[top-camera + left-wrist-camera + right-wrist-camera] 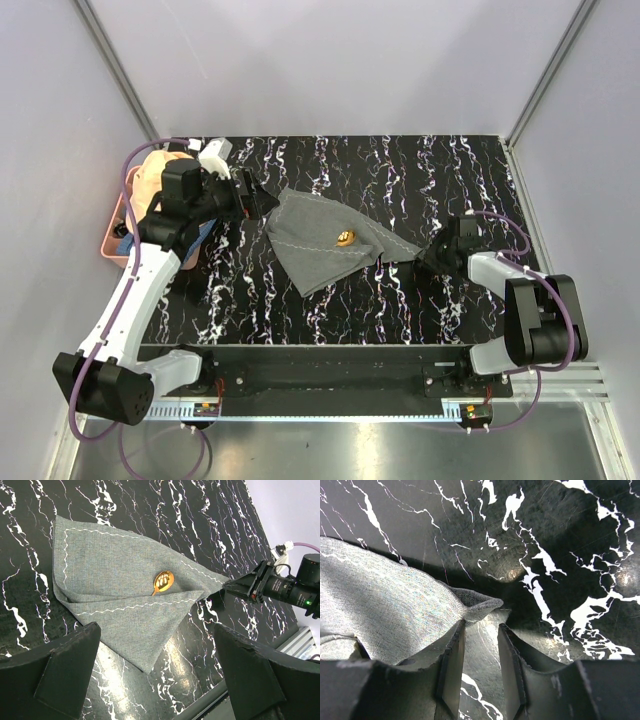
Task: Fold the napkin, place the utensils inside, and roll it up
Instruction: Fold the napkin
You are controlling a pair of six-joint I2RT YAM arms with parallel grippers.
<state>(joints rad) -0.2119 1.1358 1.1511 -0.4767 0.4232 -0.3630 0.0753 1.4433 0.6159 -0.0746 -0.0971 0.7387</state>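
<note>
I see the napkin (318, 250) folded at mid-frame on the black marbled table (450, 170), with the gold spoon (345, 238) lying on it. My right gripper (481, 630) sits at its right corner with jaws narrowly parted (not pinching the cloth tip). The left gripper (157, 647) hovers at upper left, spread wide.

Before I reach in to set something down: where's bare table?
Bare: the table beyond and in front of the napkin. Crowded: left end effector and pink tray at left; right end effector at the napkin's right corner.
</note>
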